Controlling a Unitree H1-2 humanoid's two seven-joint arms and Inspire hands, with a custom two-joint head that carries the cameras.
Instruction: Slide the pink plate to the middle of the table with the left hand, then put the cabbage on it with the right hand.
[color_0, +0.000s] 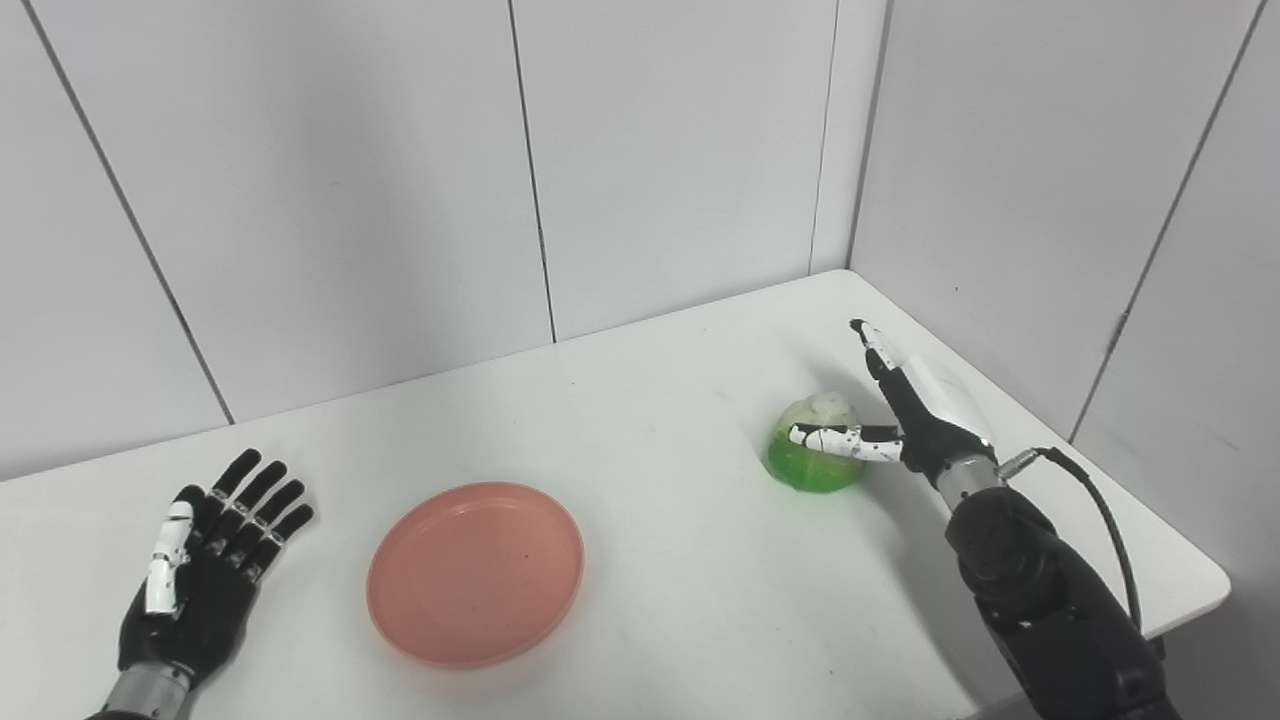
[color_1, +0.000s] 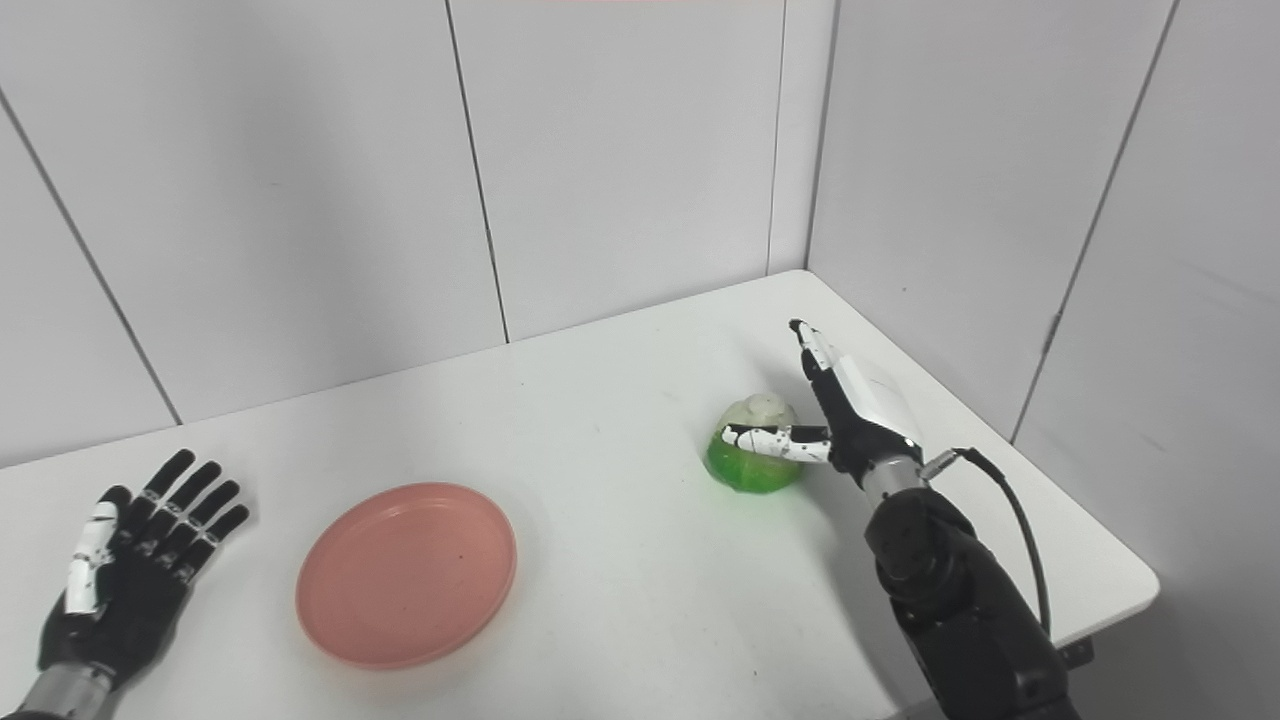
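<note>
- Lying flat w/ palm up, left robot hand (color_0: 205, 570) rests on the white worktop (color_0: 660, 560) at its near-left edge; fingers straight and spread, holding nothing.
- Pink plate (color_0: 476, 572) sits just right of the left robot hand, apart from it, no contact. It's upright, nothing on it, roughly mid-worktop but a bit toward the left side.
- Right robot hand (color_0: 905, 410) is over the right part of the worktop, held edge-on, fingers stretched out and pointing to the far wall, close together.
- Its thumb (color_0: 830, 438) sticks out to the left, across the near face of the cabbage (color_0: 812, 465); looks to touch or nearly touch, can't tell which.
- Cabbage stands on the worktop just left of the right robot hand's palm, in the space btw thumb and fingers; not lifted, not clasped. Green lower part, pale whitish top.
- Cabbage is well apart from the pink plate, off to the plate's right and a bit farther back.
- Black cable (color_0: 1100, 520) loops from the right wrist down along the forearm.
</note>
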